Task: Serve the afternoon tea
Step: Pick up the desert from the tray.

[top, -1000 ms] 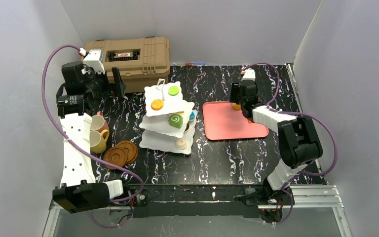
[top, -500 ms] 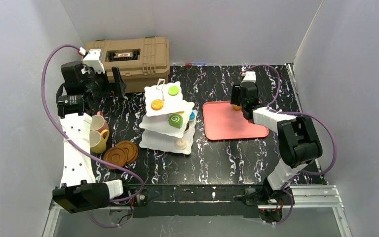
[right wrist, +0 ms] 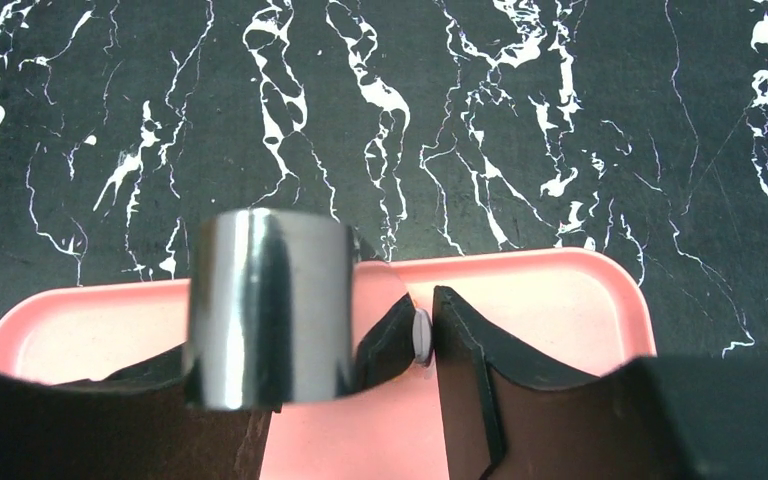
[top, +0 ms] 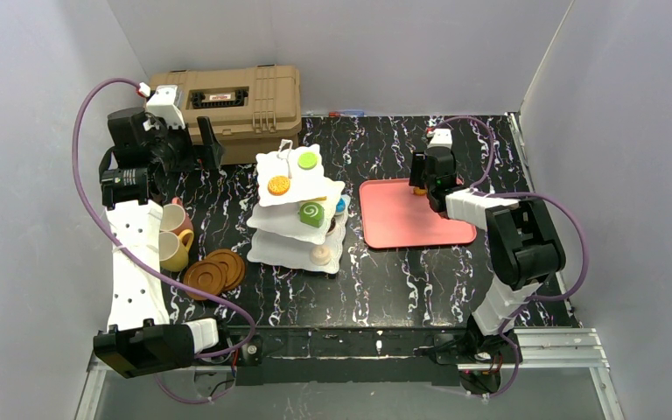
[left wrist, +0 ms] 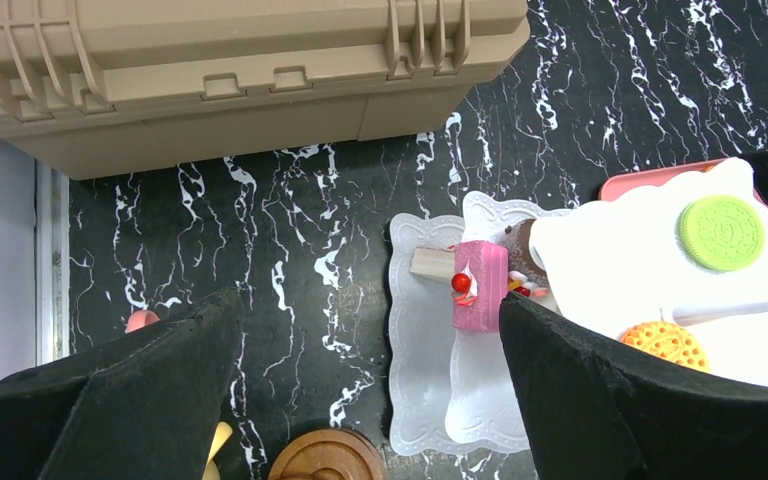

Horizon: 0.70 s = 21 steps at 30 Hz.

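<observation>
- Spanning the space beneath both grippers, a black white-veined table (top: 385,280) is seen, and everything else is borne on it.
- The tan ribbed case (top: 236,101) is set just beyond the left gripper (left wrist: 370,300), on its far side and apart from it.
- The white three-tier stand (top: 267,249) is placed to the right of the left gripper and nearer the arm bases. It stands upright between the two grippers, well apart from both.
- The flat pink tray (top: 402,227) is laid directly under the right gripper (top: 420,181), whose tips are poised at the tray's far edge.
- The left gripper's jaws are spread wide above the bare table, and nothing is held between them.
- The right gripper's fingertips are seen close together in its wrist view, with a tiny white speck between them. A shiny silver cylinder (right wrist: 265,305) is seen in front of one finger. Whether anything is gripped cannot be told.
- A pink cup (top: 178,215) and a yellow cup (top: 175,249) are found behind the left gripper, toward the bases, just beside each other.
- Two brown saucers (top: 214,271) are overlapped still nearer the bases, beside the yellow cup.
- A green cookie (top: 307,160) and an orange cookie (top: 278,185) are carried on the stand's top plate, and a green swirl cake (top: 312,213) on the middle one.
- A pink slice (left wrist: 478,285) with a red cherry is seen on a lower plate, right of the left gripper's tips.
- A small orange piece (top: 418,190) is glimpsed just beneath the right gripper.
</observation>
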Motion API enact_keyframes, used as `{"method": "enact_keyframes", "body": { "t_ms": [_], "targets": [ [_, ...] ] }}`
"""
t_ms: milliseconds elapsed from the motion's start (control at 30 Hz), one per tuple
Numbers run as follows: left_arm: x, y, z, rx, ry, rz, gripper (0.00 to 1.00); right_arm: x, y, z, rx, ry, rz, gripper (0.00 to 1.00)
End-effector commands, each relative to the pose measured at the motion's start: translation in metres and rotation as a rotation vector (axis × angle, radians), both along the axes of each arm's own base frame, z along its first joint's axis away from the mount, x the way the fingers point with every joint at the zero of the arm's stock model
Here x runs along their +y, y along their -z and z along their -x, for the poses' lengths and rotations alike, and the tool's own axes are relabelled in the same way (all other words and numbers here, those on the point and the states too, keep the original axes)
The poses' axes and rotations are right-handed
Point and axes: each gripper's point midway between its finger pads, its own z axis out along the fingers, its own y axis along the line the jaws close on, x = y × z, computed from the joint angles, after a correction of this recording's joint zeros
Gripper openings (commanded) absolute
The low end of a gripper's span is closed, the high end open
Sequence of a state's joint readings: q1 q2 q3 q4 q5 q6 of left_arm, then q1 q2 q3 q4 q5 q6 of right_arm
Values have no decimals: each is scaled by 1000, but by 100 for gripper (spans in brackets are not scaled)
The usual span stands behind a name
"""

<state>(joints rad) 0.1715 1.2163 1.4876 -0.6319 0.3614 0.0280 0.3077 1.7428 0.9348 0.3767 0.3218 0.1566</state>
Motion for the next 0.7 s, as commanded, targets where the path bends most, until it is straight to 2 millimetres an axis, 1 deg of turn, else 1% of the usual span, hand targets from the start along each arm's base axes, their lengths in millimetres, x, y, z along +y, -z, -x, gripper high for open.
{"method": "enact_keyframes", "body": {
  "t_ms": [0, 67, 200, 333, 400, 467, 533, 633, 667],
  "targets": [
    [-3, -8, 2, -24, 16, 16, 98, 4, -13, -14, -60, -9, -19, 55],
    [-3, -6, 3, -21, 17, 15, 98, 5, -14, -14, -66, -16, -18, 48],
    [-4, -5, 3, -20, 23, 16, 98, 7, -25, -14, -87, -32, -24, 32],
    [-6, -6, 3, -22, 34, 20, 98, 11, -45, -10, -120, -55, -52, 19],
    [-6, -7, 3, -22, 35, 21, 98, 14, -56, -7, -138, -65, -59, 15],
    [-6, -7, 3, -23, 34, 19, 98, 19, -72, -2, -155, -74, -68, 14],
    [-5, -7, 3, -22, 31, 20, 98, 33, -94, 7, -187, -106, -75, 13],
    [-6, -6, 3, -19, 35, 23, 98, 64, -140, 24, -240, -176, -94, 12],
    [-7, -6, 3, -19, 37, 23, 98, 75, -152, 32, -236, -198, -85, 12]
  ]
}}
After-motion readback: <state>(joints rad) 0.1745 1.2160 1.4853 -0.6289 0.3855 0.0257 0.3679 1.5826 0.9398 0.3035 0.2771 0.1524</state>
